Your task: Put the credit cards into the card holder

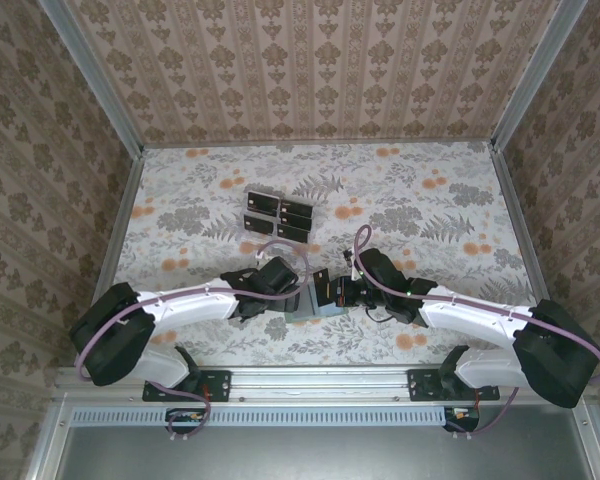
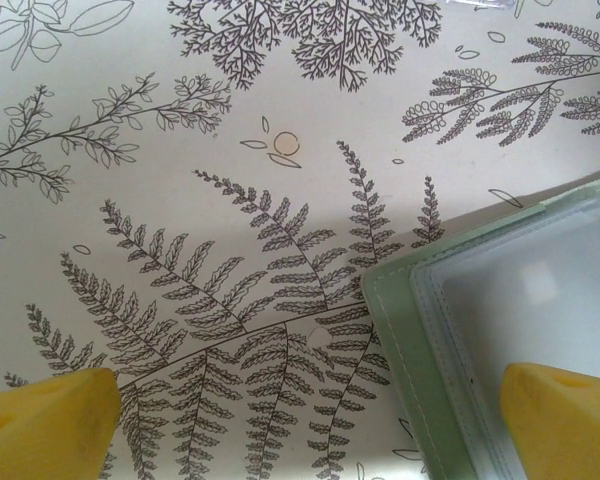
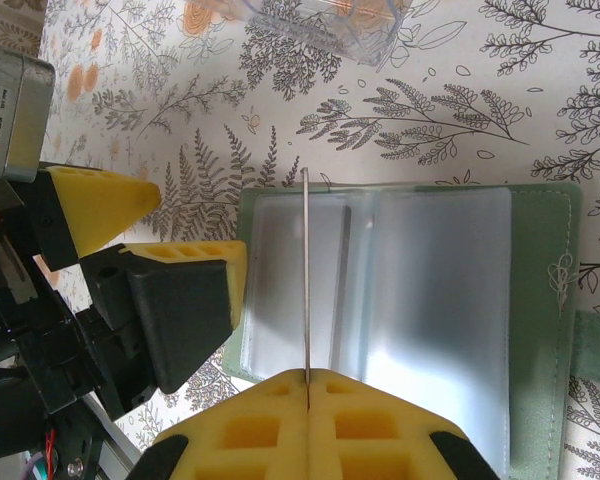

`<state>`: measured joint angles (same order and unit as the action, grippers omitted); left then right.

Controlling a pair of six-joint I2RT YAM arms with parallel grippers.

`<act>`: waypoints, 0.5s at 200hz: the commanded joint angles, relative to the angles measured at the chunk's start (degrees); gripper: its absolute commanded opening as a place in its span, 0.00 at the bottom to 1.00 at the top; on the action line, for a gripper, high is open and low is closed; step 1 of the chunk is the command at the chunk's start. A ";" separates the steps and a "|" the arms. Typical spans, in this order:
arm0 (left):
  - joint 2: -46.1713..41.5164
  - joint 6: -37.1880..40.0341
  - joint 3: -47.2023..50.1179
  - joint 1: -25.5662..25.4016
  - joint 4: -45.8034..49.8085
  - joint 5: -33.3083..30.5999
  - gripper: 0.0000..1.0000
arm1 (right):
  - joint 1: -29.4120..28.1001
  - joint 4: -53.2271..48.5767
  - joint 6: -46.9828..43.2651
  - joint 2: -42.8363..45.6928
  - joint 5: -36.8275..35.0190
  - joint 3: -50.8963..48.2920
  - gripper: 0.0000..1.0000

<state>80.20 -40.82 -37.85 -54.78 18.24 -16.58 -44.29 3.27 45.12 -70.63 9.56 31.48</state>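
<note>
**Card holder** (image 3: 430, 290): grey-green, lying opened flat on the printed surface (image 1: 460, 200) with its clear pockets facing up. It sits near the front edge, between the two arms.

**Right claw** (image 3: 307, 385): closed on one credit card (image 3: 306, 270), held on edge so that it reads as a thin line in the right wrist view. The card stands directly over the holder's leaf nearer the right claw, just beside the middle fold. Its edge runs across the opened holder's long axis, roughly parallel to that fold.

**Left claw** (image 2: 305, 422): wide open and gripping nothing. One finger hangs over the holder's corner, the other over bare surface. Contact with the holder cannot be told.

**Remaining credit cards** (image 1: 278, 214): black, grouped farther back and well apart from both claws. A clear rack (image 1: 346, 211) lies near them.

**Assessment:** this looks like the insertion step. The right arm carries the card, and the move likely turns on lining its lower edge up with a pocket mouth. The left arm seems placed to pin the holder. The card may skate on the glossy plastic.
</note>
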 commanded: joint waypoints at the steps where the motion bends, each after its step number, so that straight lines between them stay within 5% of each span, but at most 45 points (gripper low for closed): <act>1: 1.46 -1.51 0.99 -0.52 -0.74 -0.48 1.00 | 0.59 0.95 -0.30 -0.41 0.80 -0.71 0.00; 100: 3.29 -3.00 4.74 -0.50 -1.37 -0.41 1.00 | 1.11 4.46 0.27 -1.32 1.49 -2.59 0.00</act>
<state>82.56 -42.74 -35.51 -54.78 13.76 -16.56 -43.64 4.58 45.15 -71.05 9.67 30.26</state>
